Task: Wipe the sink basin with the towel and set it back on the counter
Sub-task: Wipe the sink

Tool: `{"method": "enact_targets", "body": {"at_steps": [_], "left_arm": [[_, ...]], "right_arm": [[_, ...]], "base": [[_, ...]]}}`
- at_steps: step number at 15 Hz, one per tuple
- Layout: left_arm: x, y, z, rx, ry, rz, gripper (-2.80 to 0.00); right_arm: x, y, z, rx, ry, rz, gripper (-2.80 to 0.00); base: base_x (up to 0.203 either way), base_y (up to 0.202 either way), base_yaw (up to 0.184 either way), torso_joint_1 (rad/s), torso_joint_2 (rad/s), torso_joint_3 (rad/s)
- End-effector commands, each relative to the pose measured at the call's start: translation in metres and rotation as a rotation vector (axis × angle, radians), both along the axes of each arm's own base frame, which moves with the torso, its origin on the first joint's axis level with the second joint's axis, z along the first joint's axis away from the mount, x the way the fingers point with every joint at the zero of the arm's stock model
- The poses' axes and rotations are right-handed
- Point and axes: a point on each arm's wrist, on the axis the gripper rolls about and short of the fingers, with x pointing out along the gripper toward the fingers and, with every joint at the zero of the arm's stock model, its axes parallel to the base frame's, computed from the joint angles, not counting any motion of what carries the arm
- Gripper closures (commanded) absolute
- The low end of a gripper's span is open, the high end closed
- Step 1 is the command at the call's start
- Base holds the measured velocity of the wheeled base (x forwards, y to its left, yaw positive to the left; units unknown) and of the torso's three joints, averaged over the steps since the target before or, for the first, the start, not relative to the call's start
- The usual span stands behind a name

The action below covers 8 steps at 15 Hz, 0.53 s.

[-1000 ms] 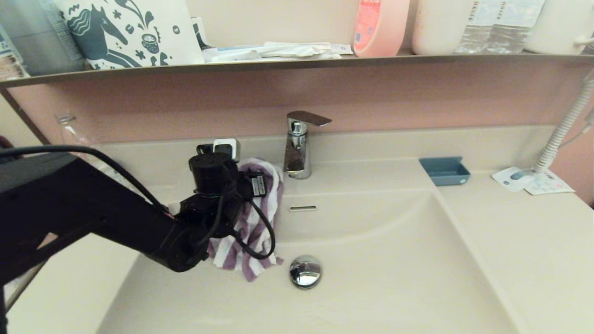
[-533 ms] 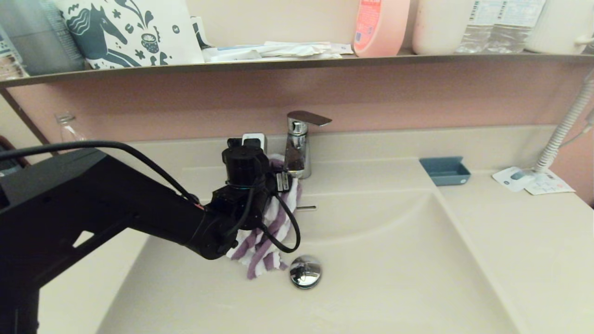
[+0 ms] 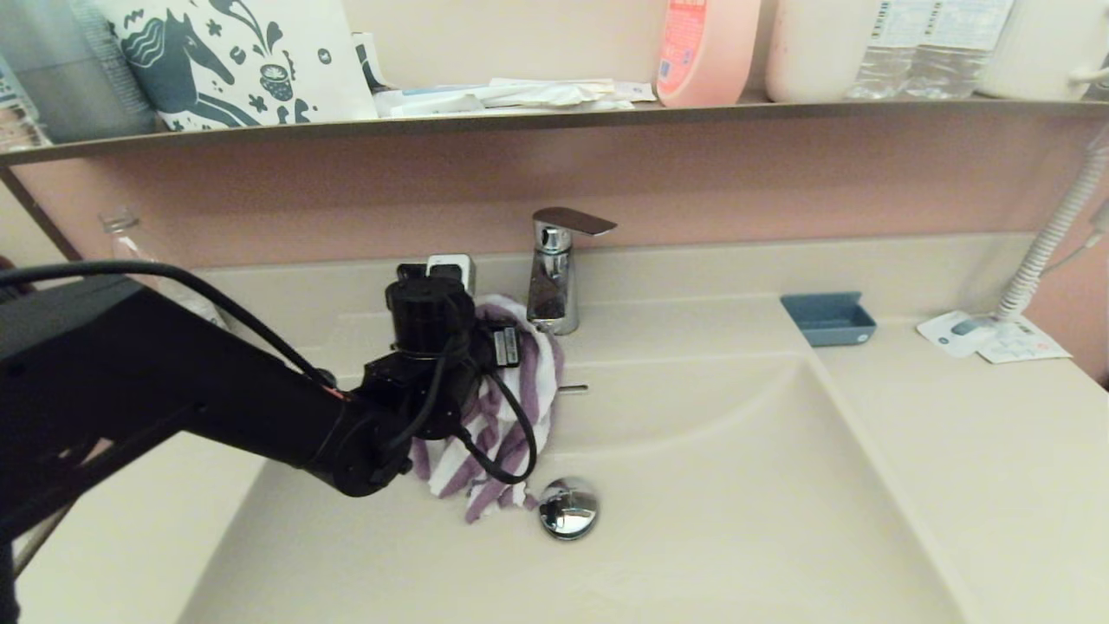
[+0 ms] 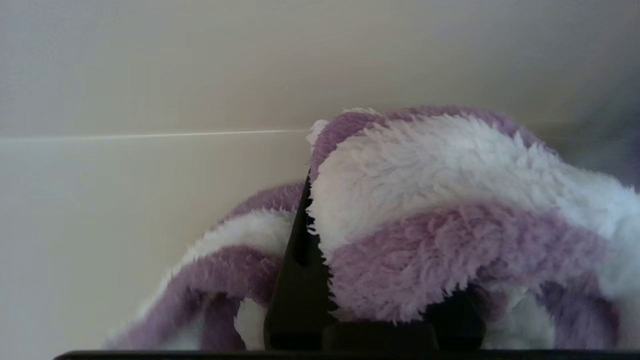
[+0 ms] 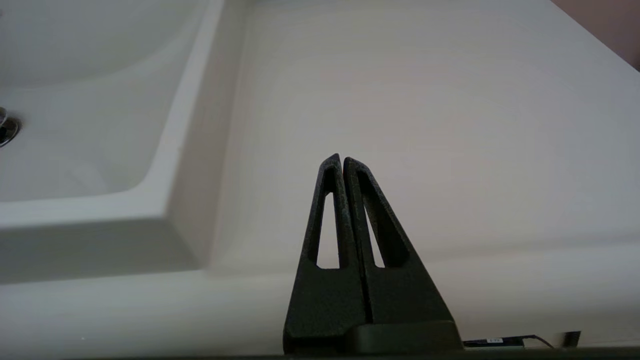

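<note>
The towel (image 3: 498, 407), purple-and-white striped fleece, lies bunched against the back wall of the basin (image 3: 736, 520), at about 10 o'clock from the drain plug (image 3: 568, 508) and at 7 o'clock from the tap (image 3: 554, 277). Its lower edge reaches the basin floor just beside the plug.

Step in hand, by judgement: the wiping stroke over the rear slope. The return of the towel to the table (image 3: 979, 451) is not yet done.

Left gripper (image 4: 320, 200): fingers pinched on the towel, one dark finger showing between folds of pile in the left wrist view, the cloth pressed toward the basin wall. The fingers are hidden behind the wrist in the head view.

Right gripper (image 5: 342, 162): parked low over the table at the basin's 3 o'clock side, fingers pressed together, holding nothing.

Next move, by judgement: carry the stroke across the unwiped floor and the right side while keeping the pinch firm and the cloth in contact, avoiding the plug and tap.
</note>
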Motion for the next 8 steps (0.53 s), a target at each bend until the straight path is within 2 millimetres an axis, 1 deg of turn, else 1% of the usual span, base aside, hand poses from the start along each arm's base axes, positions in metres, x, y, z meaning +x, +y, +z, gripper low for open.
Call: {"method": "enact_targets", "body": {"at_steps": [1, 2, 4, 5, 7, 8], "left_arm": [[-0.005, 0.039, 0.025, -0.028, -0.047, 0.059, 0.0], [-0.007, 0.055, 0.03, -0.031, -0.053, 0.079, 0.0], [-0.022, 0.077, 0.029, -0.024, -0.028, 0.096, 0.0], [-0.03, 0.086, 0.034, -0.027, -0.037, 0.106, 0.0], [-0.047, 0.097, 0.052, -0.038, -0.076, 0.12, 0.0], [-0.058, 0.101, 0.064, -0.042, -0.092, 0.123, 0.0]], "right_arm": [[0.0, 0.0, 0.0, 0.0, 0.001, 0.0, 0.0], [0.0, 0.0, 0.0, 0.0, 0.001, 0.0, 0.0], [0.0, 0.0, 0.0, 0.0, 0.001, 0.0, 0.0], [0.0, 0.0, 0.0, 0.001, 0.001, 0.0, 0.0], [0.0, 0.0, 0.0, 0.0, 0.001, 0.0, 0.0], [0.0, 0.0, 0.0, 0.0, 0.001, 0.0, 0.0]], "base": [[0.0, 0.0, 0.0, 0.0, 0.0, 0.0], [0.0, 0.0, 0.0, 0.0, 0.0, 0.0], [0.0, 0.0, 0.0, 0.0, 0.0, 0.0], [0.0, 0.0, 0.0, 0.0, 0.0, 0.0], [0.0, 0.0, 0.0, 0.0, 0.0, 0.0], [0.0, 0.0, 0.0, 0.0, 0.0, 0.0]]}}
